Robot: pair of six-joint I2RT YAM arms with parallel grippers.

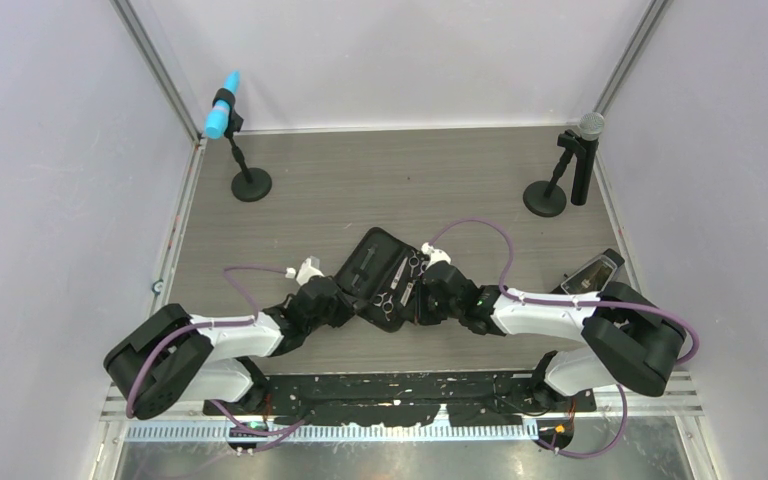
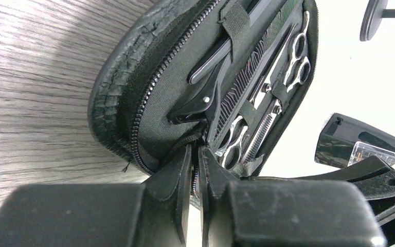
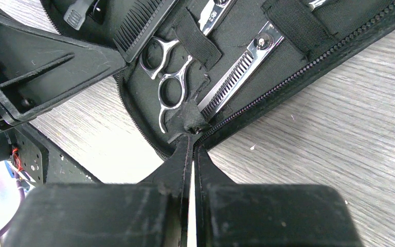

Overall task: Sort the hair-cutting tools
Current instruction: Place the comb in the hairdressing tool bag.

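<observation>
The black zip case (image 1: 368, 262) lies open at the table's middle, tilted up between both grippers. Inside, under elastic straps, sit two silver scissors (image 2: 297, 50) (image 2: 233, 147), a black comb (image 2: 248, 77) and a black clip (image 2: 199, 101). The right wrist view shows one scissors' ring handles (image 3: 167, 77), a toothed blade (image 3: 235, 78) and the comb (image 3: 141, 23). My left gripper (image 2: 198, 150) is shut on the case's zip edge at its near left end (image 1: 345, 300). My right gripper (image 3: 192, 140) is shut on the case's near corner (image 1: 422, 296).
A microphone with a blue head (image 1: 224, 112) stands at the back left on a round base (image 1: 251, 185). A silver-headed microphone (image 1: 586, 150) stands at the back right. A dark box with a clear lid (image 1: 592, 272) lies near the right edge.
</observation>
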